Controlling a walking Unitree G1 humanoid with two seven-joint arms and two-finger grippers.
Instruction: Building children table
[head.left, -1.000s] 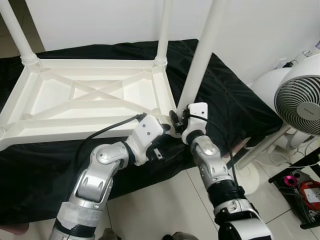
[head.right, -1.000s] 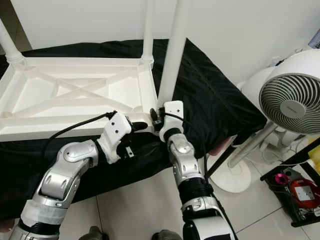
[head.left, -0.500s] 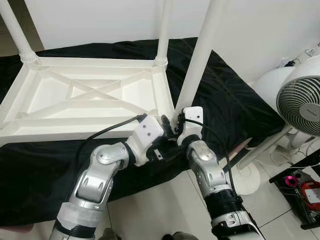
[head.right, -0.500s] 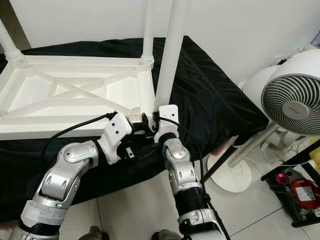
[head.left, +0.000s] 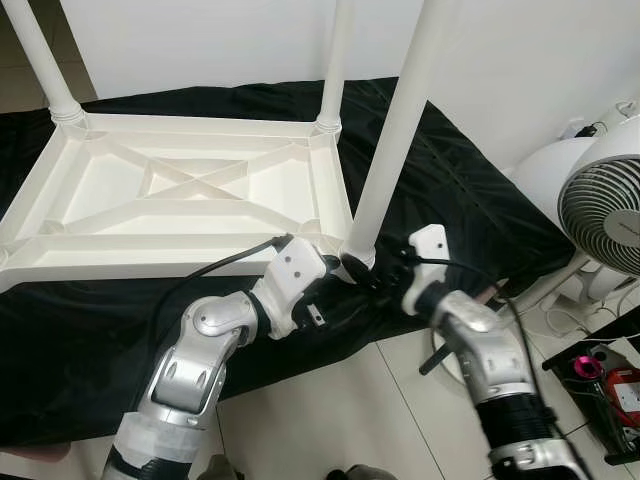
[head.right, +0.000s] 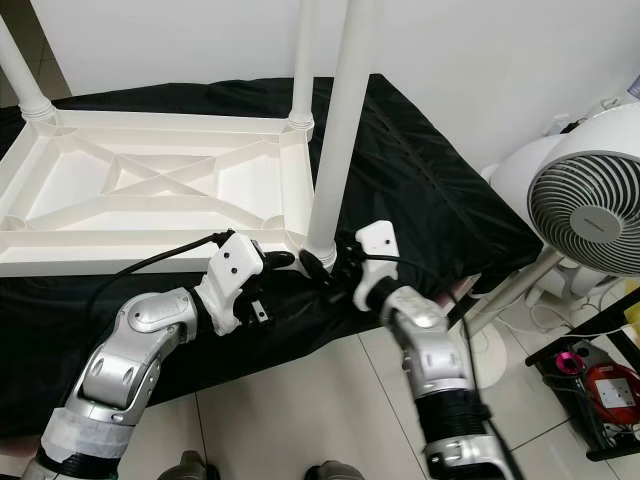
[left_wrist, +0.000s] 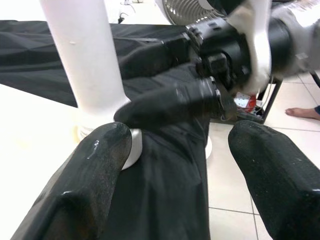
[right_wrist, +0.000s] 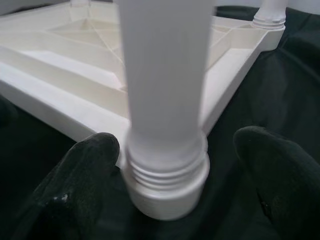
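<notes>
The white plastic children's table (head.left: 150, 268) lies upside down on a black cloth, with three legs standing up. The near right leg (head.left: 395, 130) stands in its corner socket; its ribbed collar (right_wrist: 167, 170) sits at the base. My right gripper (head.left: 368, 272) reaches the base from the right, open, with one finger (right_wrist: 80, 175) on each side of the collar. My left gripper (head.left: 335, 265) comes from the left, open, beside the same base. In the left wrist view the leg (left_wrist: 85, 60) is off to one side, and a finger of the right gripper (left_wrist: 170, 102) crosses between my left fingers (left_wrist: 95, 165).
Two more legs (head.left: 40, 60) (head.left: 335, 60) rise at the far corners. The black cloth (head.left: 450, 190) hangs over the platform edge. A white fan (head.left: 605, 200) stands on the tiled floor (head.left: 330, 400) at the right, near a low rack (head.left: 615, 380). A person's foot (left_wrist: 305, 112) is nearby.
My right arm has swung out to the right, so its gripper now meets the leg base from the side instead of standing close against it. The left arm has hardly moved.
</notes>
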